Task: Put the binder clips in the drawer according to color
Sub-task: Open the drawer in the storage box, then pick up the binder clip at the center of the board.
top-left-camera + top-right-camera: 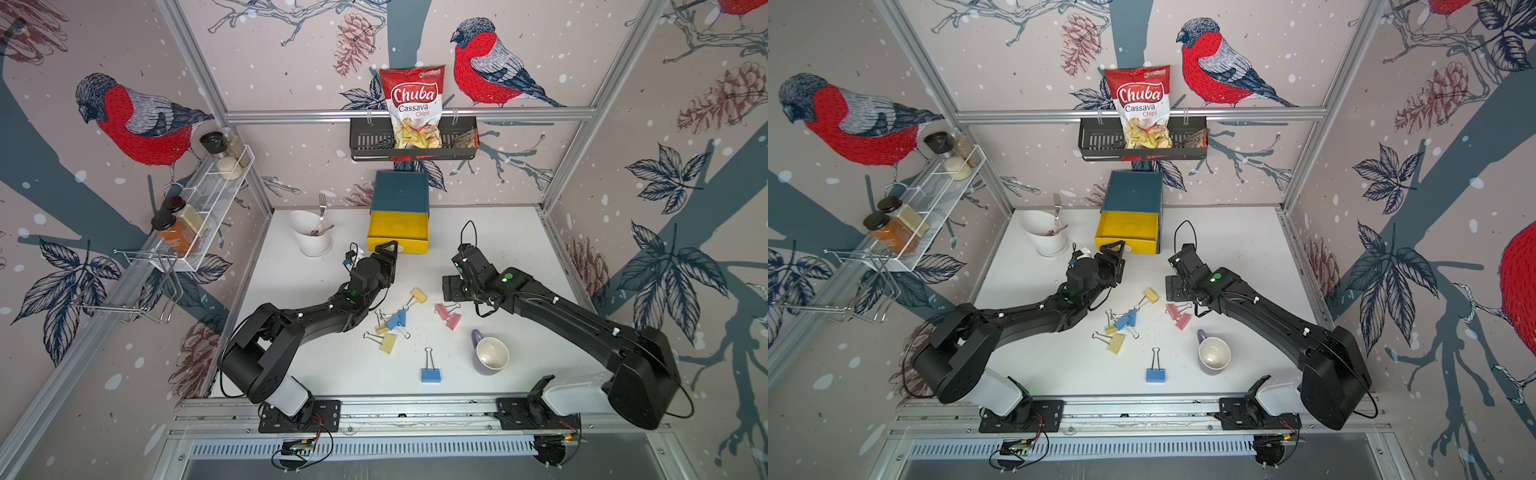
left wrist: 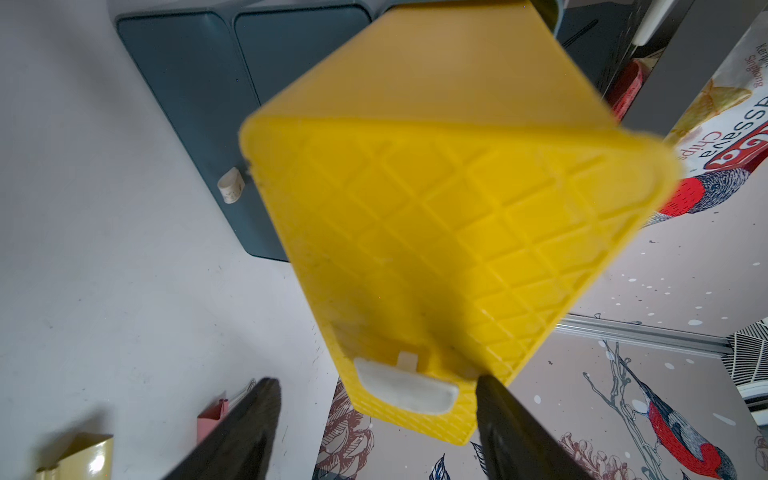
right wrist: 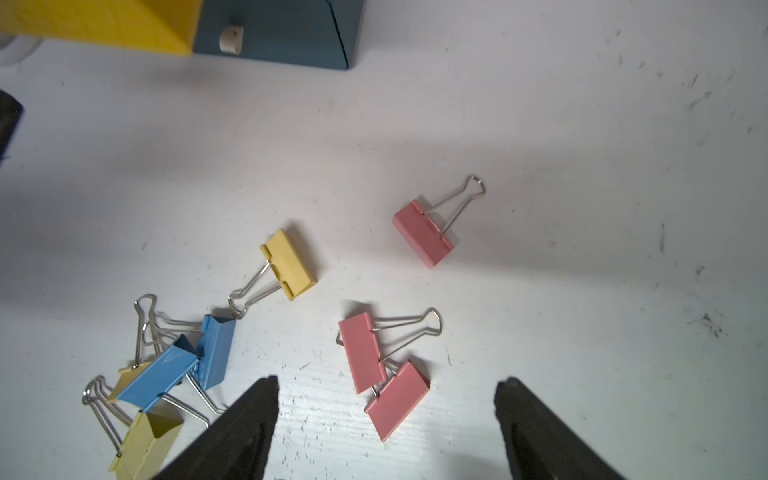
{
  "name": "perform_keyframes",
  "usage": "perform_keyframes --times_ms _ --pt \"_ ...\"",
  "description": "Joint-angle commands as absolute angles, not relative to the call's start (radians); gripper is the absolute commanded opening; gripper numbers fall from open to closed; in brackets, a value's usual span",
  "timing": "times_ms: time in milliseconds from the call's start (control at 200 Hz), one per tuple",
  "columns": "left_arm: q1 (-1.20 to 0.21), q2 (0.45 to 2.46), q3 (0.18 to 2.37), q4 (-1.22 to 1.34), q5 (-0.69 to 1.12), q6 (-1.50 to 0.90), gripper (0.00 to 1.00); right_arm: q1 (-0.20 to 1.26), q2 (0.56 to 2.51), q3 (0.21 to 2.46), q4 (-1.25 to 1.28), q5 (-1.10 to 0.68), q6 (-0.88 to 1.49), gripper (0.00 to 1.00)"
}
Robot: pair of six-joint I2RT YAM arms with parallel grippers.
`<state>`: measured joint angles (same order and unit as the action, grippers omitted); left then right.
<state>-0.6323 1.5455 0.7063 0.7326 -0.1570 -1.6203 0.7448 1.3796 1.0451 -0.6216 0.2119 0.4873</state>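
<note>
while yellow drawer is sticking out, left gripper is straddling white pull tab, fingers apart, ungripping; right gripper is hovering over pink binder clips, fingers spread.

i see a mug on the tabletop, a fork in a white pot, a chips bag in the black basket.
</note>
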Motion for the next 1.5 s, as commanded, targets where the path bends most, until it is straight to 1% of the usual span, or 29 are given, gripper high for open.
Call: perform_keyframes --times_ms 0,110,235,370,450,575,685,775,860,990,1080,1311,1491 --pt "-0.637 1.524 0.716 0.676 -0.141 -1.602 0.81 0.755 1.399 1.046 -0.67 0.246 0.56 0.87" --pt "-0.64 1.488 0.725 0.586 -0.142 -1.595 0.85 0.743 1.413 1.039 -0.64 0.278 0.697 0.87" --pt "-0.65 1.427 0.726 0.425 -0.163 -1.589 0.87 0.691 1.44 1.015 -0.528 0.225 0.839 0.86" --pt "-0.66 1.331 0.703 0.25 -0.2 -1.552 0.89 0.652 1.547 1.078 -0.475 0.166 0.943 0.87" --pt "-0.661 1.267 0.686 0.151 -0.217 -1.493 0.9 0.643 1.63 1.153 -0.489 0.165 0.989 0.88" --pt "-0.661 1.164 0.692 -0.025 -0.246 -1.312 0.9 0.63 1.743 1.254 -0.55 0.217 1.056 0.89" --pt "-0.657 1.066 0.678 -0.172 -0.272 -1.129 0.9 0.605 1.784 1.265 -0.561 0.218 1.098 0.9" --pt "-0.635 0.972 0.65 -0.214 -0.214 -0.95 0.91 0.601 1.783 1.256 -0.57 0.249 1.119 0.92" --pt "-0.604 0.905 0.641 -0.291 -0.181 -0.845 0.93 0.597 1.79 1.248 -0.554 0.244 1.112 0.93" --pt "-0.519 0.851 0.614 -0.301 -0.075 -0.724 0.92 0.596 1.829 1.259 -0.553 0.222 1.1 0.94" --pt "-0.469 0.851 0.594 -0.247 0.007 -0.666 0.92 0.597 1.84 1.245 -0.553 0.234 1.119 0.93" --pt "-0.462 0.926 0.547 -0.105 0.109 -0.566 0.92 0.604 1.891 1.27 -0.552 0.239 1.126 0.9" --pt "-0.463 0.979 0.571 -0.09 0.145 -0.546 0.92 0.611 1.925 1.275 -0.553 0.239 1.15 0.86"
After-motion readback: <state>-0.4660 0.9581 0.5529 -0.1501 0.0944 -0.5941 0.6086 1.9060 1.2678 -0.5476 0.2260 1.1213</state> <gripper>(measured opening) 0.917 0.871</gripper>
